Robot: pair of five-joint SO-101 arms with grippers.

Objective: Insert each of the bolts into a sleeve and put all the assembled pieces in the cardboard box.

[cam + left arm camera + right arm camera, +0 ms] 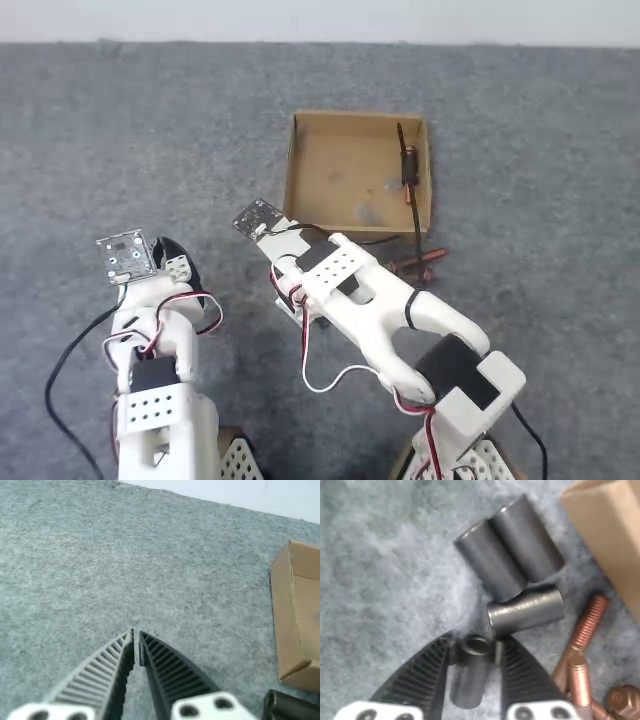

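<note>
Right fingers (415,680) around one sleeve (471,672)

the carpet (120,130) is mottled grey. the cardboard box (340,160) is plain tan brown with darker stains on its floor. the sleeves (492,565) are dark gunmetal grey with a dull sheen, as is the sleeve (470,680) at the right gripper (476,640). the bolts (585,625) are coppery orange-red. the right gripper and the left gripper (136,635) have black ribbed fingers (420,675) on white bodies. the arms (370,300) are white, with red, black and white wires (304,345).
</note>
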